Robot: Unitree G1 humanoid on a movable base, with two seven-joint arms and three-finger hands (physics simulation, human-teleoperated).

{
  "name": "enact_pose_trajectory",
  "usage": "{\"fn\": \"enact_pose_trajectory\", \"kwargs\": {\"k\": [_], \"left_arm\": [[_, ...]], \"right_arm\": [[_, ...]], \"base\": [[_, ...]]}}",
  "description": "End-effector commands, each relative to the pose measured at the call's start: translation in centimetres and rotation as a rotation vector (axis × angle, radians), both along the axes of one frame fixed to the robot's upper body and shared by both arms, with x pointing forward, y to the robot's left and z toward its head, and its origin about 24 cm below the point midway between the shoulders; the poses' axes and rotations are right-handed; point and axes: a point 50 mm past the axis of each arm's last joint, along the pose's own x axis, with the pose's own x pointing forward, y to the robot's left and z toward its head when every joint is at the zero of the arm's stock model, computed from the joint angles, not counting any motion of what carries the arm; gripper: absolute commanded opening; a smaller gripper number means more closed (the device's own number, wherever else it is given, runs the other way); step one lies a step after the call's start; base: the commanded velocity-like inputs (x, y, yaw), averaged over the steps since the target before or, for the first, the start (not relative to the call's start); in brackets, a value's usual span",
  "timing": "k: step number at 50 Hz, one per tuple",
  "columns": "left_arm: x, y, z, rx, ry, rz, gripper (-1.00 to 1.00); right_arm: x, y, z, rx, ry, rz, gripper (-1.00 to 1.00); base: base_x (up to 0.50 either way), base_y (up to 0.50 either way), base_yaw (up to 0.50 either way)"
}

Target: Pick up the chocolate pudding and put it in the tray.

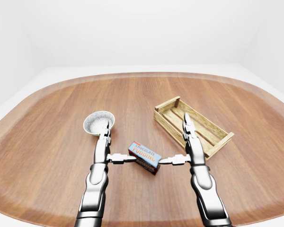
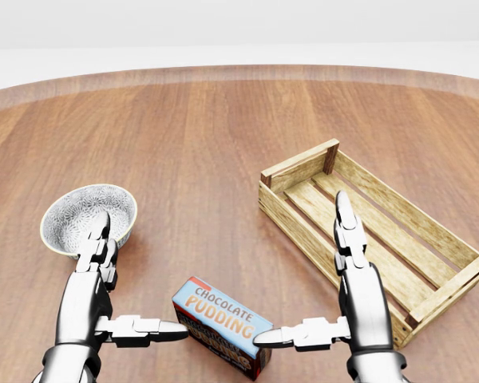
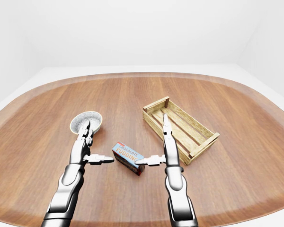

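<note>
Right hand (image 2: 343, 279) open, thumb touching pudding box (image 2: 222, 325) right end.

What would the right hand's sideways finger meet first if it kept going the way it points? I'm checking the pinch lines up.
The chocolate pudding box: the right hand finger already reaches its right end, though contact is unclear.

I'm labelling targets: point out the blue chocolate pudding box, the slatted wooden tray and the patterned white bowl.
Blue chocolate pudding box (image 2: 223, 316): head view, on its lettered top face.
Slatted wooden tray (image 2: 297, 164): head view, on its upper-left end wall.
Patterned white bowl (image 2: 80, 209): head view, on its speckled inside.
</note>
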Motion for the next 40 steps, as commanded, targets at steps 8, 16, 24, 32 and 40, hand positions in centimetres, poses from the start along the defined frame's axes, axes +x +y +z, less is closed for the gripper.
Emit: {"fn": "enact_pose_trajectory", "kwargs": {"k": [8, 16, 24, 32, 40], "left_arm": [[0.0, 0.1, 0.0, -0.010, 0.001, -0.001, 1.00], [0.0, 0.0, 0.0, -0.008, 0.000, -0.002, 1.00], [0.0, 0.0, 0.1, -0.008, 0.000, -0.002, 1.00], [0.0, 0.0, 0.0, -0.007, 0.000, -0.001, 1.00], [0.0, 0.0, 0.0, -0.008, 0.000, -0.001, 1.00]], "right_arm": [[0.8, 1.0, -2.2, -0.012, 0.094, 0.028, 1.00], [1.1, 1.2, -3.7, -0.028, 0.157, 0.038, 1.00], [1.5, 1.1, -5.3, -0.040, 0.227, 0.029, 1.00], [1.9, 1.2, -6.8, -0.037, 0.300, 0.037, 1.00], [1.9, 1.2, -7.3, -0.034, 0.321, 0.040, 1.00]], "base": [[0.00, 0.00, 0.00], [0.00, 0.00, 0.00], [0.00, 0.00, 0.00], [0.00, 0.00, 0.00], [0.00, 0.00, 0.00]]}}
